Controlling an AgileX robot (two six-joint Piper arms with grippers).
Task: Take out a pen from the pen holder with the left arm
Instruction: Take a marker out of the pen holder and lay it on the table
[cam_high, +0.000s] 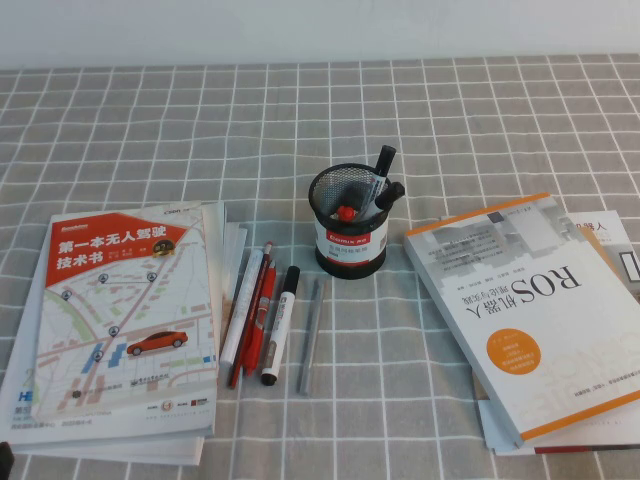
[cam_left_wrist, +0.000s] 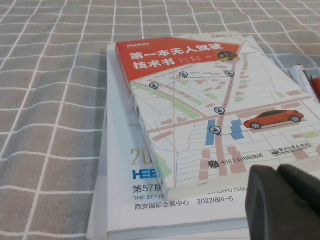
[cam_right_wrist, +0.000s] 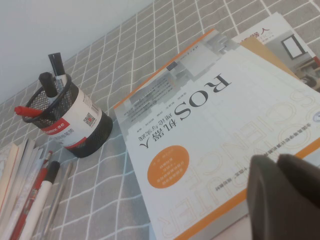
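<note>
The left gripper (cam_left_wrist: 277, 181) hangs low over the near corner of the map-covered book (cam_high: 125, 310), its two dark fingers (cam_left_wrist: 264, 197) pressed together and gripping nothing. It is at the robot's left side of the table, well apart from the pen holder (cam_high: 350, 225). That holder, a black mesh cup with a white and red label, stands upright on the grey checked cloth (cam_high: 450, 110) near the middle of the table, between the two piles of books. Two black markers (cam_high: 385, 162) lean out over its rim on the far right side, and a red-capped pen (cam_high: 346, 212) sits lower inside, its tip just showing at the rim. The map-covered book, with a red banner and a small red car printed on it, lies on top of a stack of white booklets (cam_left_wrist: 150, 200). Just beside that stack, between it and the holder, a row of loose pens (cam_high: 262, 315) lies on the cloth: a white one, red ones, a black-capped marker and a grey one. The right gripper (cam_right_wrist: 276, 169) hovers above the near edge of the ROS book (cam_high: 530, 310), which rests on other books at the robot's right; its fingers (cam_right_wrist: 262, 192) are likewise closed on nothing.
</note>
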